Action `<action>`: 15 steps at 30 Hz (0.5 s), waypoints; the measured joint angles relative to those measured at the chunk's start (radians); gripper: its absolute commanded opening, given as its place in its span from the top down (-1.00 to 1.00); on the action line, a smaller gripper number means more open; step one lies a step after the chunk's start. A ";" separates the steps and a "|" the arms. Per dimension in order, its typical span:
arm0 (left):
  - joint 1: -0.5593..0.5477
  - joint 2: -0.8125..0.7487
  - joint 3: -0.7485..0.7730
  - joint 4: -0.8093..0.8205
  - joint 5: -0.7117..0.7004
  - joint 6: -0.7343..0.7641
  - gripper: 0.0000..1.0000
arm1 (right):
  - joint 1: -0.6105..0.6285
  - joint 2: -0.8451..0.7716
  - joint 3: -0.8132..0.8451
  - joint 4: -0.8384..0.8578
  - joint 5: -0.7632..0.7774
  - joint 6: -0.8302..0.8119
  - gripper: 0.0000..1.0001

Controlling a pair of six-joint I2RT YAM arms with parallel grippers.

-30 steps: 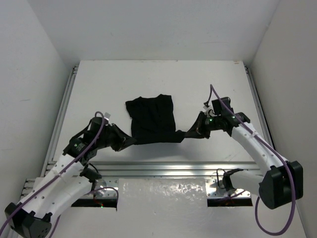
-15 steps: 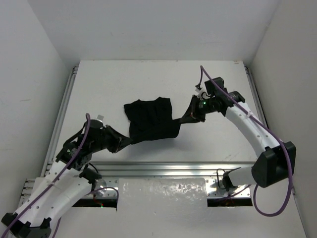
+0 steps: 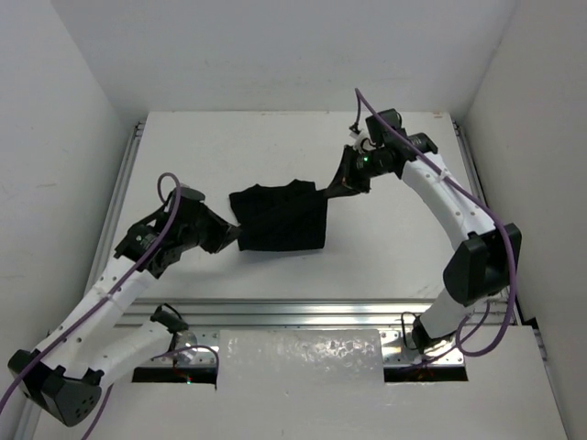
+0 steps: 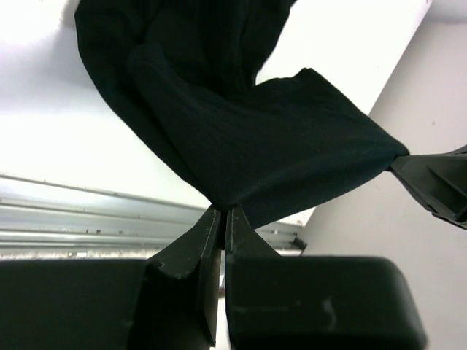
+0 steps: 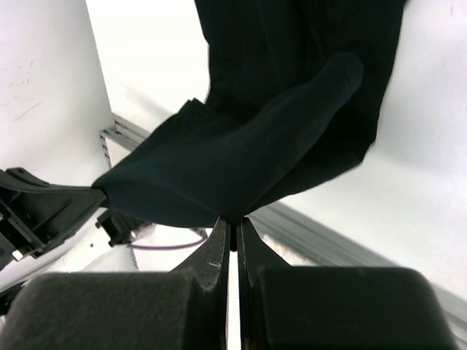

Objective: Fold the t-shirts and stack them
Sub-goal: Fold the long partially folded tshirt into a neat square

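Top external shows the left gripper (image 3: 229,236) and right gripper (image 3: 335,188), jaws clamped on corners of the black t-shirt (image 3: 280,220), have carried its hem toward the table's (image 3: 229,147) far edge (fold underway, shirt mid-table).

Top cam: left gripper (image 3: 229,240) & right gripper (image 3: 332,188) are black on the black t-shirt (image 3: 280,220), so grip pts are too small to tell. Sleeves & collar lost in folds. Left wrist cam: t-shirt cut off at top edge, right gripper clipped at right edge, pinched bit hidden between the fingers (image 4: 198,240). Right wrist cam: t-shirt cut at top, left gripper clipped at left edge.
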 measured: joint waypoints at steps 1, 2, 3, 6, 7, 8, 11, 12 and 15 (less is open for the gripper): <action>0.000 0.008 0.005 0.003 -0.011 0.000 1.00 | 0.000 0.014 0.020 0.000 0.002 -0.006 1.00; 0.000 0.014 0.010 0.004 -0.023 -0.001 1.00 | 0.000 0.034 0.049 -0.011 0.003 -0.014 1.00; 0.000 0.023 0.016 0.006 -0.035 -0.001 1.00 | 0.000 0.054 0.076 -0.015 0.003 -0.021 1.00; 0.000 0.046 0.031 0.026 -0.072 -0.001 1.00 | 0.000 0.117 0.154 -0.025 0.005 -0.041 1.00; 0.000 0.055 0.034 0.033 -0.082 -0.001 1.00 | 0.000 0.137 0.175 -0.026 0.008 -0.048 1.00; 0.000 0.068 0.036 0.042 -0.095 -0.001 1.00 | 0.000 0.161 0.205 -0.035 0.011 -0.054 1.00; 0.003 0.118 0.040 0.070 -0.124 0.001 1.00 | 0.000 0.234 0.282 -0.048 0.018 -0.075 1.00; 0.005 0.141 0.040 0.080 -0.132 0.003 1.00 | 0.000 0.264 0.309 -0.049 0.020 -0.083 1.00; 0.023 0.201 0.041 0.108 -0.150 0.008 1.00 | 0.000 0.332 0.362 -0.051 0.021 -0.103 1.00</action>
